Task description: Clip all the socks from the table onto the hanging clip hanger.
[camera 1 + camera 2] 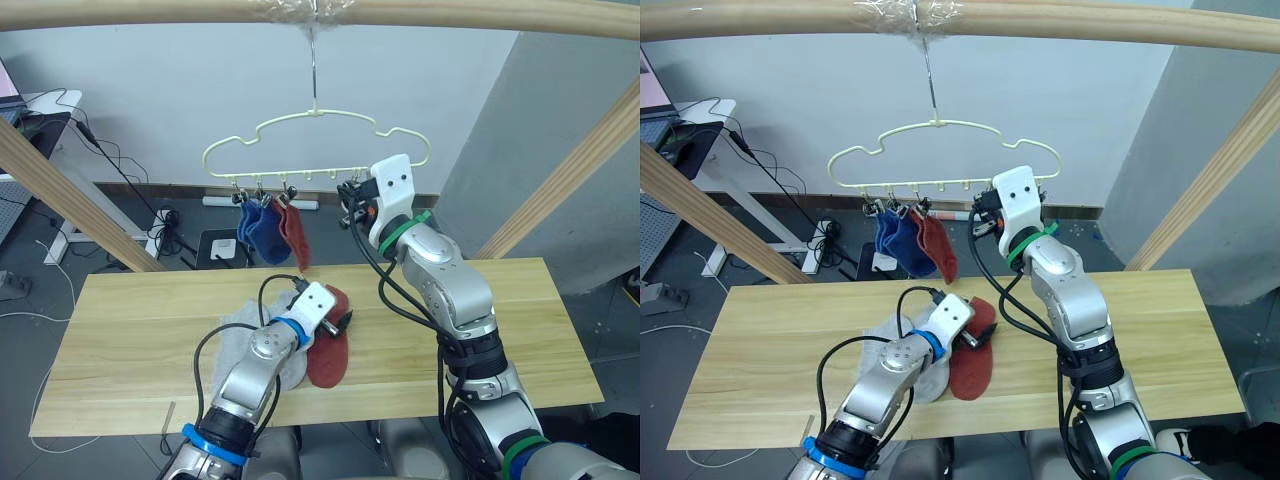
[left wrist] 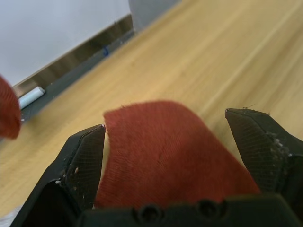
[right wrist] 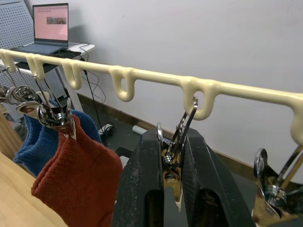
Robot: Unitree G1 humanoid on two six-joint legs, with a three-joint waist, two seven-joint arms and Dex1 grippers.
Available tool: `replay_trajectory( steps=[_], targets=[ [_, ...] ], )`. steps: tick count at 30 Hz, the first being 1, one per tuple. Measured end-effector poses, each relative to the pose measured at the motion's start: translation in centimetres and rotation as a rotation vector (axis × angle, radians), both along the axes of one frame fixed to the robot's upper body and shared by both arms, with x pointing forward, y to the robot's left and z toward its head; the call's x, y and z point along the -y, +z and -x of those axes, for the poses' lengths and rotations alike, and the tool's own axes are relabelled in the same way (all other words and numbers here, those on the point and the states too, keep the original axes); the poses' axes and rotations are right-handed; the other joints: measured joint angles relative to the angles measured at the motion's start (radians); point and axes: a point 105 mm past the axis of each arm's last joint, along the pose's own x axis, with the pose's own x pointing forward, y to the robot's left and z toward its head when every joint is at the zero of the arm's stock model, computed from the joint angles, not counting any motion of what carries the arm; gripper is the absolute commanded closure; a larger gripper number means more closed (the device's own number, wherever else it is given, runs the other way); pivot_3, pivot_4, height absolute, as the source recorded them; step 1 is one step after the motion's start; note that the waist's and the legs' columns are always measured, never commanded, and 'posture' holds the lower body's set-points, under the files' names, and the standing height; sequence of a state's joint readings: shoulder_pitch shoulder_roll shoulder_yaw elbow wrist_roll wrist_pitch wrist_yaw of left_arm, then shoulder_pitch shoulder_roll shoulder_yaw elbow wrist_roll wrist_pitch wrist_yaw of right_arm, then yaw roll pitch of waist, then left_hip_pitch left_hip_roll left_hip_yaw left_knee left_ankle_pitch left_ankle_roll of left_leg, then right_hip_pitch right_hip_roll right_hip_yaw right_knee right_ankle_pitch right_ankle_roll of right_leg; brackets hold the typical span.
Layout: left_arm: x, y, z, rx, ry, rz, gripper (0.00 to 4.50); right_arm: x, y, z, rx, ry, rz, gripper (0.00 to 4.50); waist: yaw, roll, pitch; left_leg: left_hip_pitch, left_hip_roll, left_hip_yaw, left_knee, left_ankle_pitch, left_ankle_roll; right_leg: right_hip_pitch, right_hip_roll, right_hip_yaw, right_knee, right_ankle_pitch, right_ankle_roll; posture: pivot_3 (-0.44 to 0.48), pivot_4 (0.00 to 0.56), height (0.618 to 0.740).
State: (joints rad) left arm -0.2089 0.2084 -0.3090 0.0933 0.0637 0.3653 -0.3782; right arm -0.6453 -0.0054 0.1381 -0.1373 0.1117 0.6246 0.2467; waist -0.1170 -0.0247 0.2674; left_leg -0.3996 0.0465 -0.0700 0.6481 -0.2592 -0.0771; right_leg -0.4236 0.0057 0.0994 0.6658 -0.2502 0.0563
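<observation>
The clip hanger (image 1: 318,150) hangs by its hook from a wooden rail (image 1: 450,14) above the far edge of the surface (image 1: 130,320). Three socks are already clipped at its left end: two blue socks (image 1: 262,229) and one rust red sock (image 1: 295,235). The blue pair overlaps, so their outlines are hard to separate.

Right gripper (image 3: 171,156): raised to the hanger's lower bar, clenched on a metal clip (image 3: 182,127) that hangs from one of the bar's loops. The clip's lower end shows between the gripper's fingers. A further clip (image 3: 267,182) hangs just beside the gripper and is cut off at the picture edge. The clipped rust red sock hangs near the gripper, on the side toward the blue pair.

Left gripper (image 2: 175,142): low over the surface, released, its two fingers set apart on either side of the loose rust red sock (image 1: 330,350). Contact between the fingers and the sock cannot be determined. The sock's middle part is hidden under the gripper.

Light grey socks (image 1: 240,335) lie on the surface just beside the loose rust red sock; the left arm covers most of them, so their number cannot be told.

Beyond the surface, cables (image 1: 130,180) and a white desk (image 1: 60,110) stand on the floor.
</observation>
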Motion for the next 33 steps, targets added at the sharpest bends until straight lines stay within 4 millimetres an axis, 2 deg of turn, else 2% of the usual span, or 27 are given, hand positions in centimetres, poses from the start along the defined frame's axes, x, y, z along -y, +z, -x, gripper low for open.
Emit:
replay_trajectory(
  steps=[5,16,18,21,23,29,33],
  targets=[
    [-0.4,-0.9,-0.2,-0.018,0.032,-0.040,1.01,0.0,0.0,0.0,-0.004,0.002,-0.001,4.35,0.000,0.000,0.000,0.000,0.000,0.000,0.000,0.000,0.000,0.000,0.000,0.000,0.000,0.000,0.000,-0.151,0.264,0.740],
    [-0.6,-0.9,-0.6,-0.015,0.026,-0.066,4.07,-0.1,-0.1,0.0,-0.011,0.006,-0.003,4.35,-0.002,0.000,0.000,0.000,0.000,0.000,0.000,0.000,0.000,0.001,0.000,0.000,0.000,0.000,0.000,-0.163,0.264,0.740],
    [-0.7,-0.9,-0.5,0.002,0.025,-0.067,4.47,-0.1,-0.1,0.0,-0.011,0.006,-0.002,4.35,-0.004,0.000,0.000,0.000,0.000,0.000,0.000,0.000,0.000,0.001,0.000,0.000,0.000,0.000,0.000,-0.164,0.263,0.740],
    [-0.5,-0.3,-0.4,0.073,0.000,-0.049,4.50,0.0,0.0,0.1,-0.008,0.005,-0.001,4.35,-0.005,0.000,0.000,0.000,0.000,0.000,0.000,0.000,0.000,0.000,0.000,0.000,-0.001,0.000,0.000,-0.164,0.263,0.740],
    [-0.2,0.8,-0.6,0.158,-0.025,-0.033,4.50,0.0,0.0,0.1,-0.006,0.004,0.000,4.35,-0.005,0.000,0.000,0.000,0.000,0.000,-0.001,0.000,0.000,0.000,0.000,0.000,-0.001,0.000,0.000,-0.164,0.263,0.740],
    [1.2,7.9,-1.9,0.557,-0.093,-0.010,4.50,0.1,0.1,0.1,-0.005,0.005,0.001,4.35,-0.005,0.000,0.000,0.000,0.000,0.000,0.000,0.000,0.000,0.001,0.000,0.000,-0.001,0.000,0.000,-0.167,0.262,0.740],
    [1.7,10.2,-2.4,0.691,-0.114,-0.024,4.50,0.0,0.1,0.2,-0.006,0.010,-0.004,4.35,-0.008,0.000,0.000,0.000,0.000,0.000,-0.001,0.000,0.000,0.000,0.000,0.000,-0.002,0.000,0.000,-0.173,0.258,0.740]
  ],
)
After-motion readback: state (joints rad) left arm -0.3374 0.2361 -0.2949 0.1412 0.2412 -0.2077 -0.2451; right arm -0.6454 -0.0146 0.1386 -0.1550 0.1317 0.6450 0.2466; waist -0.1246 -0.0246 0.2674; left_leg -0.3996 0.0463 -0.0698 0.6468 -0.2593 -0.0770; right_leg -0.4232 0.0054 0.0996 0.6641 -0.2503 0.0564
